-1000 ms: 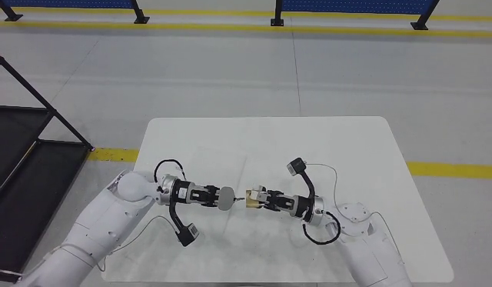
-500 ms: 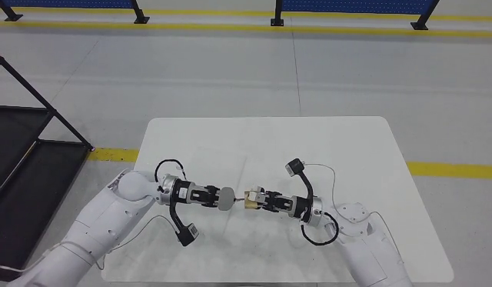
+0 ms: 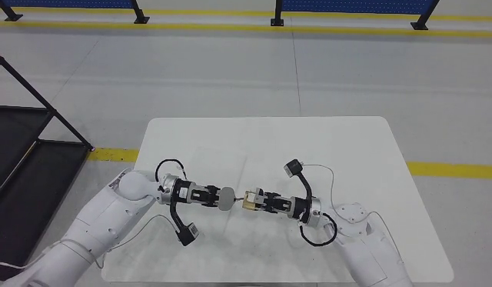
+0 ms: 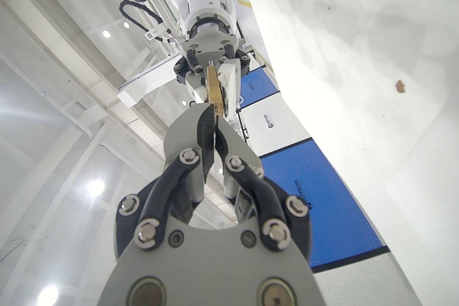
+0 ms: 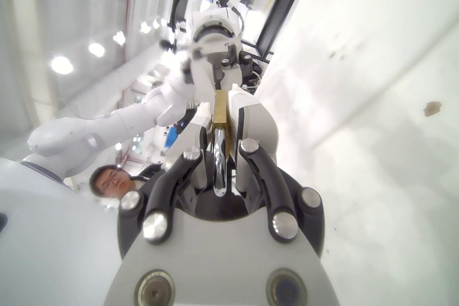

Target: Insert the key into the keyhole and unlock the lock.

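Low in the middle of the top view, both arms lie nearly level above the white table (image 3: 346, 148). Their forearms angle inward from the lower corners, so the wrists face each other tip to tip.

The left gripper (image 3: 230, 199) points toward the right of the frame. Its dark-padded fingers (image 4: 206, 128) are pressed together on the key (image 4: 216, 112), and just a short bit of it shows beyond the pads.

The right gripper (image 3: 260, 201) points back at it. Its white fingers (image 5: 247, 106) are clamped on either flat side of the brass lock (image 5: 220, 110), and the shackle (image 5: 219, 160) is turned back toward that wrist.

Key tip and lock edge meet at centre frame in the left wrist view; how deep the key sits cannot be told.

As for lettering, a blue panel (image 4: 333, 214) at lower right of the left wrist view bears a line of dark print. A small coded tag (image 4: 152, 33) hangs on the far arm's cable at upper left.
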### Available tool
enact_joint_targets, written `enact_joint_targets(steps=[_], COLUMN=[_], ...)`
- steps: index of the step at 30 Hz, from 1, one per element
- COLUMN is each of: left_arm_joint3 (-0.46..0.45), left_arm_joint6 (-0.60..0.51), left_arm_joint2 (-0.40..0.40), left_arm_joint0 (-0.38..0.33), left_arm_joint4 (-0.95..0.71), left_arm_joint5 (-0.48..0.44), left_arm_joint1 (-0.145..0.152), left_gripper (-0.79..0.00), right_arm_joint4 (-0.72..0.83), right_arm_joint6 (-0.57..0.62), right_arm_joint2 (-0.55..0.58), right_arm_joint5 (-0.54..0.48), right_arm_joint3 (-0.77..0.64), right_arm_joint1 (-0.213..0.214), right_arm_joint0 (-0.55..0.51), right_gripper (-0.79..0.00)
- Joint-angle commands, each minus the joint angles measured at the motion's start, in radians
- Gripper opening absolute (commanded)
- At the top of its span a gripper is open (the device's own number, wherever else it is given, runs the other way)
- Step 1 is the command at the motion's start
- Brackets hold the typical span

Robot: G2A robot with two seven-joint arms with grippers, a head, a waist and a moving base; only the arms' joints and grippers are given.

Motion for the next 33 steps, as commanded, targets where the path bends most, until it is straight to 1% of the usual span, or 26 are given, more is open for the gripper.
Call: enact_joint_targets(steps=[1,14,24,33], left_arm_joint3=[-0.001,-0.006,-0.004,-0.004], left_arm_joint6=[0.0,0.0,-0.003,-0.007], left_arm_joint2=[0.007,0.04,0.059,0.075], left_arm_joint0=[-0.003,-0.02,-0.032,-0.041], left_arm_joint4=[0.0,0.001,0.005,0.001], left_arm_joint5=[0.0,0.0,0.003,0.007], left_arm_joint1=[0.001,0.011,0.021,0.027], left_gripper=[-0.785,-0.785,-0.785,-0.785], right_arm_joint4=[0.0,0.007,0.004,-0.005], right_arm_joint6=[-0.001,-0.008,0.04,0.056], right_arm_joint2=[-0.002,-0.008,-0.018,-0.028], right_arm_joint5=[-0.003,-0.006,-0.008,-0.009], right_arm_joint3=[0.0,-0.002,-0.005,-0.008], right_arm_joint1=[0.001,0.011,0.021,0.029], right_arm_joint0=[0.001,0.005,0.017,0.023], right_gripper=[-0.785,-0.785,-0.785,-0.785])
